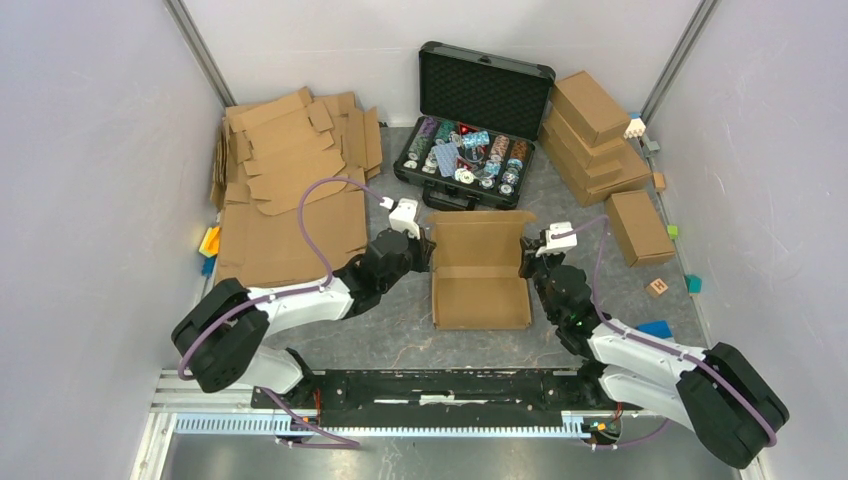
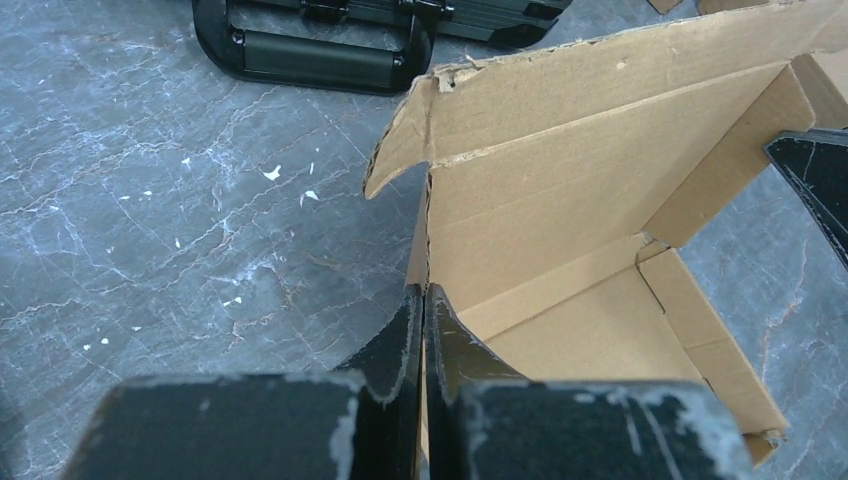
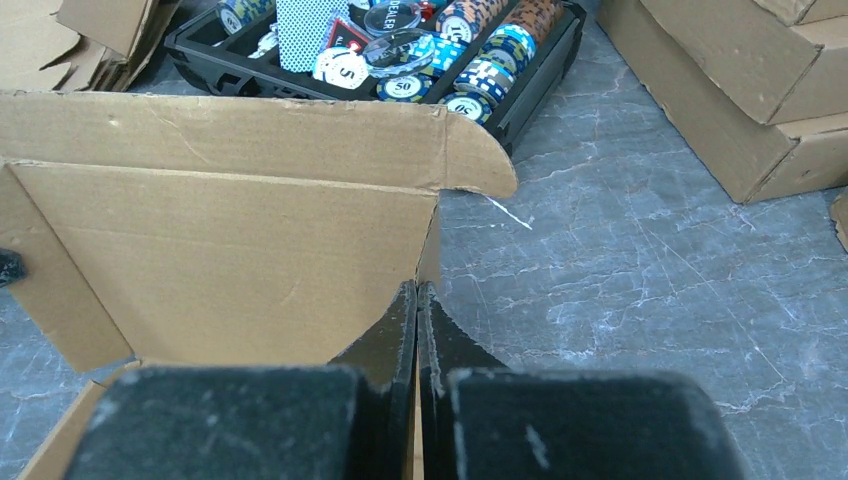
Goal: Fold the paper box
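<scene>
A: Where does the paper box (image 1: pixel 480 290) sit?

B: Mid-worktop (image 1: pixel 410 335), between the 2 arms and just in front of the open chip case (image 1: pixel 480 100). Its base lies flat and the far panel stands up.

A: And the tools?

B: The left tool (image 1: pixel 430 254) is pressed together on the lid's left side flap, with the cardboard edge caught between its fingers. The right tool (image 1: pixel 526 262) pinches the lid's right side flap the same way.

A: So which step is this?

B: Folding in the lid's side flaps, I'd say. The base's side walls stand upright, while the lid is open and its rounded corner flap (image 3: pixel 480 160) hangs loose. I'd call that roughly midway.

A: What does the next move need?

B: Probably locking those side flaps, then bringing the lid toward the near edge and tucking it in. 1 tool would have to release while the other steadies the box, and a freed flap may spring flat again.

A: Anything nearby to avoid?

B: There are flat blanks (image 1: pixel 290 180) far left and finished boxes (image 1: pixel 595 140) far right, both well apart from it.
</scene>
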{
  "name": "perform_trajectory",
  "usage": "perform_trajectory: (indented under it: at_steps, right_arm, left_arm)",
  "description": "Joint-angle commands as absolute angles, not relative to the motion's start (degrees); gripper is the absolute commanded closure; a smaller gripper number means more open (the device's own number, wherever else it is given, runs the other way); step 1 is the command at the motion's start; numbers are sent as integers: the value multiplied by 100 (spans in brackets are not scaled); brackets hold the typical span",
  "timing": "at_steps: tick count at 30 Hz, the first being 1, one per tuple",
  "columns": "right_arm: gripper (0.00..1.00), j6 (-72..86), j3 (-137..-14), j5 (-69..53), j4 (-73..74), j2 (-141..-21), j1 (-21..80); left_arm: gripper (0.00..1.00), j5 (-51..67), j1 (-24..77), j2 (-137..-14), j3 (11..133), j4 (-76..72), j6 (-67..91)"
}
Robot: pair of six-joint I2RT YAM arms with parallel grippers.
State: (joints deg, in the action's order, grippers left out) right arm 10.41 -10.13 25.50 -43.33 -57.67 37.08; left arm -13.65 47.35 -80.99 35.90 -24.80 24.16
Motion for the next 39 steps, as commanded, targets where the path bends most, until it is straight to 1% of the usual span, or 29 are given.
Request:
perform_trajectory:
  at_steps: [1,12,16,19,22,24,28,30,33,34,36,37,38,39]
  right_arm:
    - [100,1056,-972,2453,-4609,-5622,3931]
    - [100,1243,-821,2663,-4416,-5343,4191]
    - [100,1299,-863,2667,-4238,-5264,4229]
    - [98,1368,-945,2811,-3946,-5206,4227]
    - [97,1387,-1041,2919,-3688,-5158,4228]
    - [97,1383,-1032,2926,-3672,-5101,4223]
    - [97,1351,-975,2935,-3695,-5013,4225]
    - [96,1323,-950,2928,-3726,-4976,4221]
    - [96,1313,-940,2916,-3747,-4942,4225]
    - [96,1304,-945,2903,-3735,-4932,4227]
    - [95,1305,-966,2890,-3700,-4896,4227]
    - [95,1301,-966,2877,-3677,-4886,4227]
    - [94,1291,-965,2855,-3651,-4869,4227]
    - [89,1276,-962,2851,-3603,-4845,4225]
  left_arm:
    - [98,-1358,4947,-7880,3486,-2827,2666]
    - [97,-1367,5145,-7831,3462,-2644,3479]
    - [95,-1447,5193,-7879,3510,-2578,3543]
    - [90,-1583,5186,-7917,3611,-2276,3515]
    - [79,-1638,5184,-7976,3776,-1922,3498]
    - [75,-1687,5170,-7999,3914,-1678,3553]
    - [70,-1554,5142,-8074,4092,-1393,3670]
    - [66,-1496,5128,-8098,4166,-1230,3729]
    - [56,-1533,5092,-8114,4260,-903,3786]
    - [55,-1539,5060,-8125,4277,-823,3805]
    - [54,-1480,4970,-8143,4257,-763,3830]
    - [56,-1424,4930,-8169,4218,-815,3843]
    - [61,-1368,4896,-8167,4196,-870,3834]
    - [66,-1355,4889,-8143,4151,-926,3797]
